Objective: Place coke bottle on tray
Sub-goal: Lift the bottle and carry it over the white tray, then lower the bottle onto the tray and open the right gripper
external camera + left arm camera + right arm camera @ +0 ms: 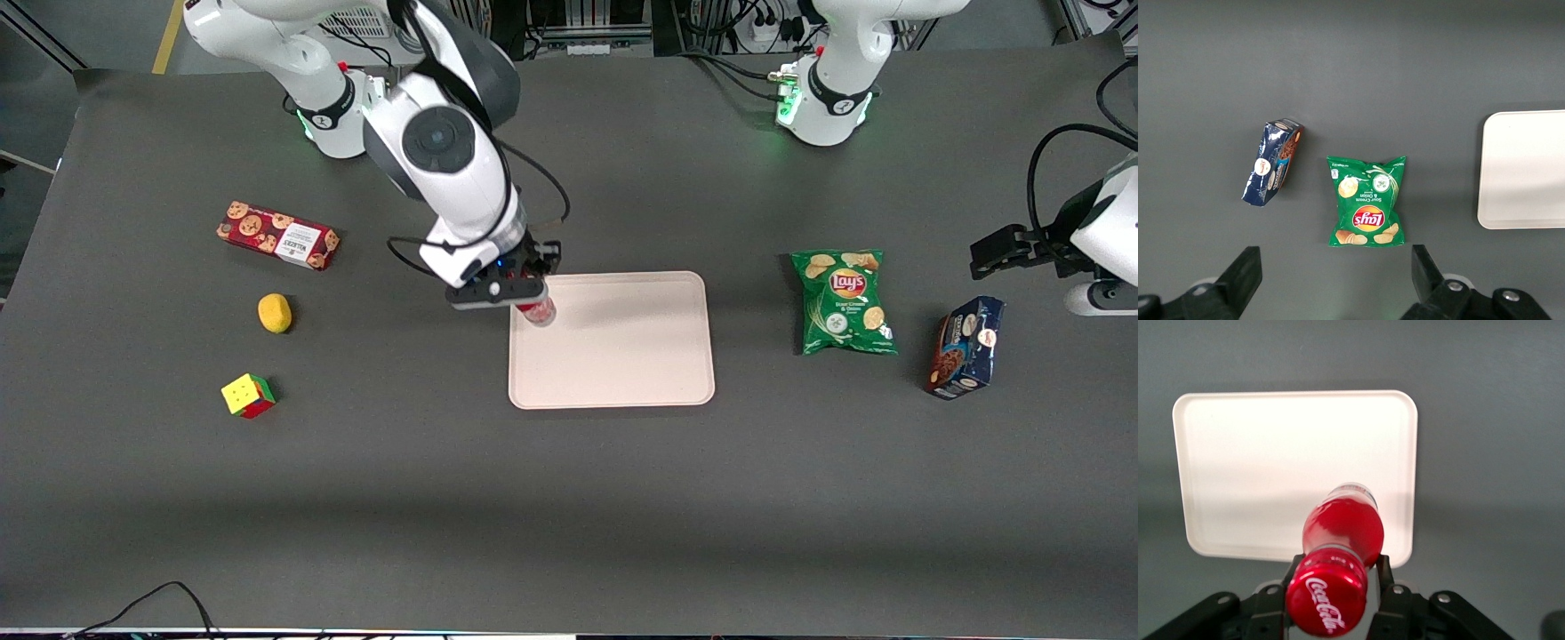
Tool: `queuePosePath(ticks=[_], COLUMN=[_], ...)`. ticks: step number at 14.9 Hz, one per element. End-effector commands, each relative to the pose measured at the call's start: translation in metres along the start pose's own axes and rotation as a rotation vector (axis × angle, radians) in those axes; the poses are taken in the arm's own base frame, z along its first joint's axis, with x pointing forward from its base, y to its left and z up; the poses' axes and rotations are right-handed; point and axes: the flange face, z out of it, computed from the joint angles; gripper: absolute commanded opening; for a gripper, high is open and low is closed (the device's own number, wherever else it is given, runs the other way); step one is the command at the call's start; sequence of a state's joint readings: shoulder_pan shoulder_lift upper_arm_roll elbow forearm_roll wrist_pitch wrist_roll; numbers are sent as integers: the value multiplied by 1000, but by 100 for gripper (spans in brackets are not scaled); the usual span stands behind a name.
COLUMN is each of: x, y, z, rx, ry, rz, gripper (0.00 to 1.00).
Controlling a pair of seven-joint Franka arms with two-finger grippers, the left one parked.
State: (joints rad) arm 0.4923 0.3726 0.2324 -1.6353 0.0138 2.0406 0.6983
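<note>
Right wrist view: claw (1338, 577) grips the coke bottle (1341, 540), cap reading "Coca-Cola", seemingly above the tray (1238, 453).

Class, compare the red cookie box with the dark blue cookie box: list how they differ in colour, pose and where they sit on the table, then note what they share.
The red cookie box is red with a white label; the dark blue cookie box is navy. The red one lies flat, the blue one appears to rest on a narrow side. The red one sits toward the working arm's end, the blue toward the parked arm's. Both show cookie pictures, rest on the table and are untouched; the gripper holds the coke bottle over the tray.
</note>
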Motion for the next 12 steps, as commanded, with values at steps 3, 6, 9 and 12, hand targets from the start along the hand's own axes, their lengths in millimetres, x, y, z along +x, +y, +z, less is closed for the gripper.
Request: queuePosePath(ticks=[3, 6, 9, 12], x=[25, 28, 30, 33], y=[-4, -3, -3, 1], z=[49, 70, 87, 102], rx=[-69, -84, -83, -109], ry=[55, 57, 50, 47], rz=[-42, -56, -59, -75], gripper=[0, 0, 0, 0])
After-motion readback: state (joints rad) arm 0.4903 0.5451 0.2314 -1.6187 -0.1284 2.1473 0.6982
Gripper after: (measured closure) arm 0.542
